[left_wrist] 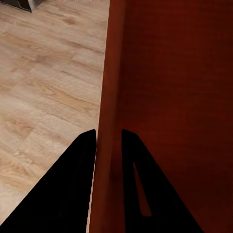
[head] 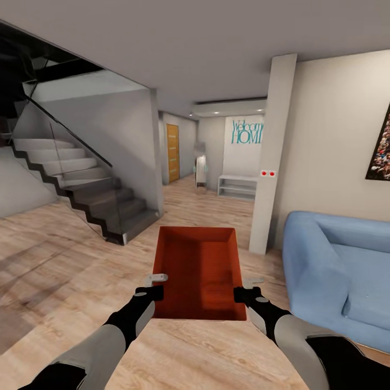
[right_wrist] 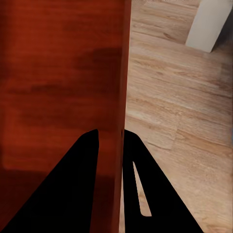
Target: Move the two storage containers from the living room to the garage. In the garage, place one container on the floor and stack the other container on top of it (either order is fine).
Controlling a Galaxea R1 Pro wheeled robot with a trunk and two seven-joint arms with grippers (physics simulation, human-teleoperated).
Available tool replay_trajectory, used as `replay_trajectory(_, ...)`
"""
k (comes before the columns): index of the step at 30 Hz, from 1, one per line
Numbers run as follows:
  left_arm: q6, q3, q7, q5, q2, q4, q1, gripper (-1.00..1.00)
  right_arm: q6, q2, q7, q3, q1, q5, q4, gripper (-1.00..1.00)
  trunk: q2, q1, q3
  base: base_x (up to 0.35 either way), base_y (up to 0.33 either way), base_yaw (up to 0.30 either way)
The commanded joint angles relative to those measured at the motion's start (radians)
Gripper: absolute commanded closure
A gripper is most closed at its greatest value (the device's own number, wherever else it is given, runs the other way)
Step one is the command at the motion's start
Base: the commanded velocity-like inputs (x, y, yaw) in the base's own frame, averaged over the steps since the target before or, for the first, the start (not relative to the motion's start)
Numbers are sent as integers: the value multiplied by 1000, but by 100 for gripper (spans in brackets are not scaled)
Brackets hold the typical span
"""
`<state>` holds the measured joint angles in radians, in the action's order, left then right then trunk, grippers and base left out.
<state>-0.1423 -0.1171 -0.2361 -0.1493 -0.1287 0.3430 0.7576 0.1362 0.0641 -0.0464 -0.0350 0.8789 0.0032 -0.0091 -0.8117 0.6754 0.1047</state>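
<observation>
Staircase with glass rail at far left, over light wood plank floor. Left gripper pinches the left wall of the orange-red storage container, one finger each side, nearly closed. Container held open-topped, centre, between both arms, apparently clear of the floor. Right gripper clamps the right wall likewise. White pillar, then blue sofa at right.

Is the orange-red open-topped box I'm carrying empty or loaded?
Empty. The head view looks straight into the orange-red open-topped box and shows only its bare bottom and walls, held between the left gripper and right gripper.
</observation>
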Motion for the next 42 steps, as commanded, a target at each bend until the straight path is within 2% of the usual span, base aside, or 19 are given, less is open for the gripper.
replay_trajectory(1, 59, 84, -14, 13, 70, 5, 2, 100, 3, 0, -1, 12, 0, -2, 3, 100, -1, 1, 2, 322, 0, -2)
replay_trajectory(42, 59, 84, -14, 13, 72, 5, 2, 100, 3, -1, -3, 12, 0, -1, 3, 100, -1, 1, 2, 322, 0, 0)
